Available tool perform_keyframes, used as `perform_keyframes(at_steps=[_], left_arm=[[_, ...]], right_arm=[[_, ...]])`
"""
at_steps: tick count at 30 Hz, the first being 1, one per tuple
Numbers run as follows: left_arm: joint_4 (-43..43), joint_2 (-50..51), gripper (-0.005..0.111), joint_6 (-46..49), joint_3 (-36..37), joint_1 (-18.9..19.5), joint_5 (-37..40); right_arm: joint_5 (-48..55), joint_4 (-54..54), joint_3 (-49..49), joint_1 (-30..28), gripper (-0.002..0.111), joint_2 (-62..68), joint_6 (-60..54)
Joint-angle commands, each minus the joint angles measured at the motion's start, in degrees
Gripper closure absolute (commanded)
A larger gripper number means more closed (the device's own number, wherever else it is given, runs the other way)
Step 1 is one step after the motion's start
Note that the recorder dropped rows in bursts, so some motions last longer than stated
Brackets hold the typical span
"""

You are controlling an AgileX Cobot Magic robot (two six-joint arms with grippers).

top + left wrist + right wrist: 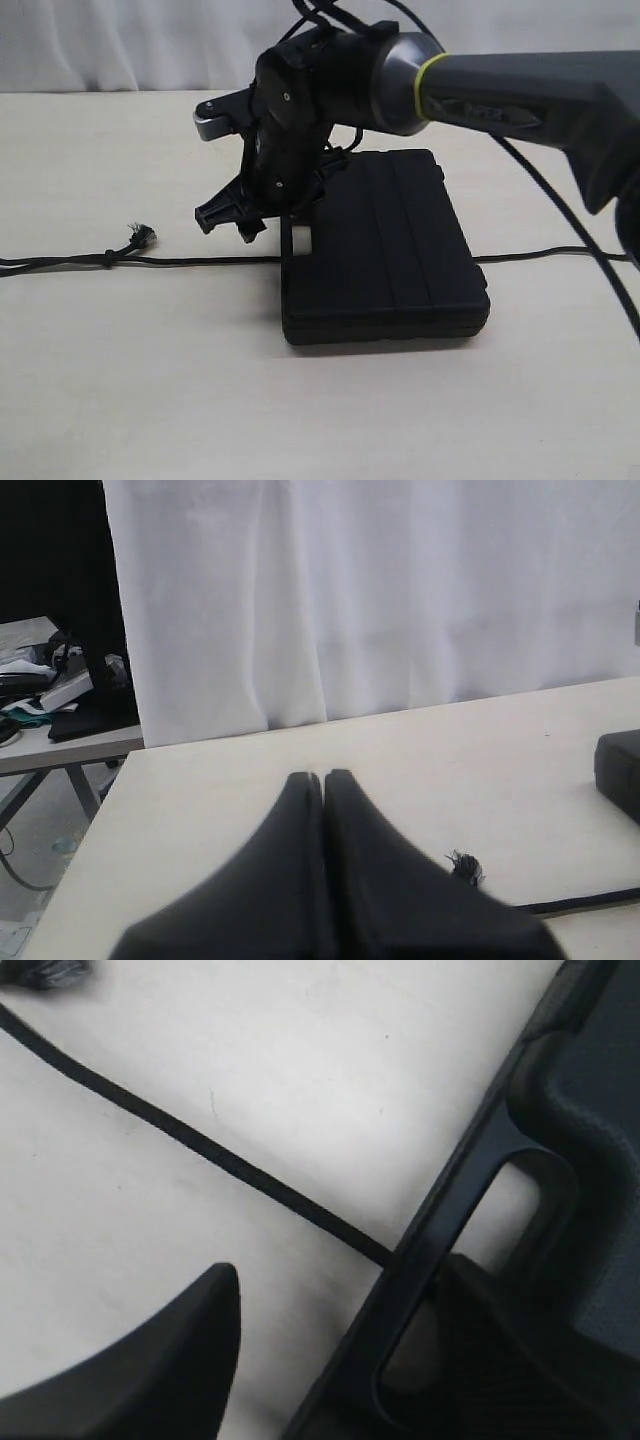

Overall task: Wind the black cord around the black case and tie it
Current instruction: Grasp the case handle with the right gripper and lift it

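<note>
Eyes on the black case first: flat on the pale worktop, handle on its left edge in the exterior view. Now the black cord: stretched in a nearly straight line across the worktop, slips under the case just by the handle, comes out on the far side and runs off towards the right edge. Not yet wrapped over the case, not yet tied. Frayed knotted tip out on the left, curling up off the line, well apart from the case.

Over to the right fingers: reaching in from the right across the top of the case, pointing down at the handle edge. Released, part open, gripping nothing. Straddling the handle bar in the right wrist view, one finger on the worktop side near the cord, the other showing through the handle opening. Touching the bar or not? Cannot tell.

And the left fingers: clenched tight, pad against pad, nothing pinched between. Poised over the worktop away from the case, aimed towards a white curtain, with the frayed tip near them and a corner of the case just in shot.
</note>
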Motion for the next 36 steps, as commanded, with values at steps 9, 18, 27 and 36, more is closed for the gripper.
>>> perform_keyframes(at_steps=[9,18,27,36], left_arm=[[-0.6,0.0,0.107,-0.4,0.1,-0.1,-0.1],[-0.8,0.0,0.107,-0.4,0.1,-0.1,0.0],[-0.8,0.0,0.107,-0.4,0.1,-0.1,0.0],[-0.8,0.0,0.107,-0.4,0.1,-0.9,0.0]], right_arm=[[-2.3,-9.5,-0.5,0.2,0.053,2.9,6.7],[-3.0,-10.1,-0.5,0.2,0.053,5.9,7.4],[-4.5,-10.0,-0.5,0.2,0.076,6.6,7.4],[-4.3,-9.4,-0.5,0.2,0.098,7.5,7.4]])
